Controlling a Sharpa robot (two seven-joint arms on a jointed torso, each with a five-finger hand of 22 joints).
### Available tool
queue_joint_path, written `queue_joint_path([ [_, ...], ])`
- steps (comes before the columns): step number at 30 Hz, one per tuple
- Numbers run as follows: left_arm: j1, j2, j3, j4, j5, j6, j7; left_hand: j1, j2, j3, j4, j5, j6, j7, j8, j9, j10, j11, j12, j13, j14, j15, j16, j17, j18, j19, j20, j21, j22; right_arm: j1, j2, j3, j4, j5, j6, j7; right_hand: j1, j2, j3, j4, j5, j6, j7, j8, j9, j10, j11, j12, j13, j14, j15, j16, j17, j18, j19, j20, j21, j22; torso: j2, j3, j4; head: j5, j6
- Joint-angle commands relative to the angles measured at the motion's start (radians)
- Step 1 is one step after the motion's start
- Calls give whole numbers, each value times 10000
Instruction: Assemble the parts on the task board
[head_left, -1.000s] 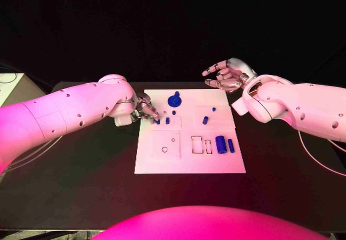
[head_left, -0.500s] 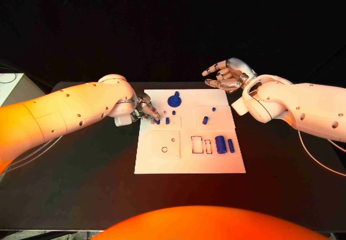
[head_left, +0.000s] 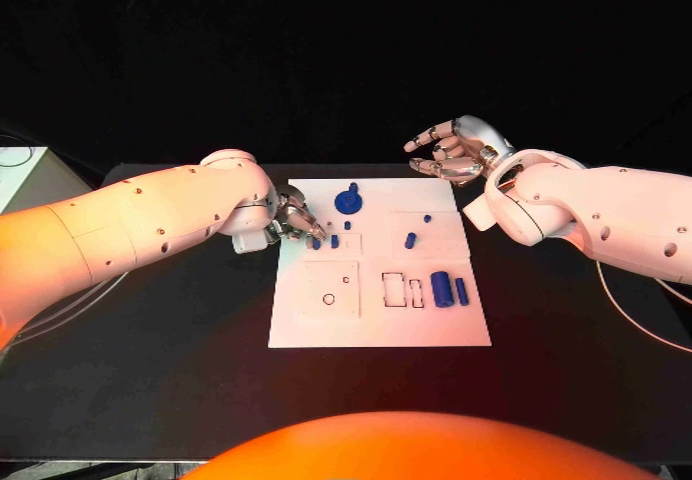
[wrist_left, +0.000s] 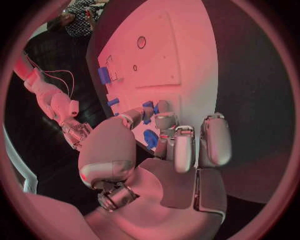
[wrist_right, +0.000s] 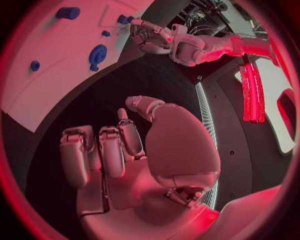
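The left hand (head_left: 293, 222) sits at the board's (head_left: 332, 325) left edge, fingertips closed round a small blue part (head_left: 315, 242) there. More parts lie across the board, a cylinder (head_left: 441, 289) toward its right. The right hand (head_left: 459, 148) hovers beyond the far right corner, fingers loosely curled, holding nothing.

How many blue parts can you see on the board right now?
8 on the board: a round one at the far edge, five small ones across the middle, two of them by the left hand, and two cylinders nearer. The hand may hide more.
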Motion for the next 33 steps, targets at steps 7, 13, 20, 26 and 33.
queue_joint_path([
  [7,-36,0,-23,-23,35,116,-10,150,-19,-103,28,-27,4,15,-76,-37,-12,-74,-64,-3,1058,-80,64,2632,-53,43,-31,-58,-14,-1,-14,5,22,-52,-28,90,-87,-17,21,-53,-12,50,-16,-65,0,29,-6,-6,264,845,27,-63,1881,4,980,48,-27,2393,-4,-3,15,-17,-2],
  [13,-36,-8,-24,-65,36,79,-49,448,90,-6,-27,13,-20,7,-92,-60,-18,-87,-65,8,1058,-92,64,2632,-53,46,-41,-63,-13,0,-17,5,23,-52,-31,90,-87,-17,21,-53,-12,50,-16,-65,0,29,-6,-6,264,845,27,-63,1881,4,980,48,-27,2393,1,-8,5,-13,-2],
  [20,-35,-22,-24,-111,36,14,-58,1032,234,468,-301,47,-103,39,-69,-60,-45,-71,-111,-26,1058,-85,64,2632,-50,41,-41,-84,-29,0,-18,5,19,-52,-30,92,-87,-17,21,-53,-12,50,-16,-65,0,29,-6,-6,264,845,27,-63,1881,4,980,48,-27,2393,2,-15,8,-25,-2],
  [26,-35,-33,-24,-85,36,128,-50,1093,51,527,-406,25,-156,70,-59,-54,-91,-45,-177,-114,1058,-69,64,2632,-35,2,-30,-131,-98,0,-20,5,23,-52,-36,96,-87,-17,21,-53,-12,50,-16,-65,0,29,-6,-6,264,845,27,-63,1881,4,980,48,-27,2393,-4,-14,20,-31,-2],
  [33,-35,-32,-25,-75,70,287,-85,874,-194,337,-219,-31,-223,127,-139,-129,-241,4,-352,-372,1058,-34,64,2632,-9,-69,-1,-222,-221,0,-22,5,27,-52,-36,99,-87,-17,21,-53,-12,50,-16,-65,0,29,-6,-6,264,845,27,-63,1881,4,980,48,-27,2393,0,-12,12,-20,-2],
])
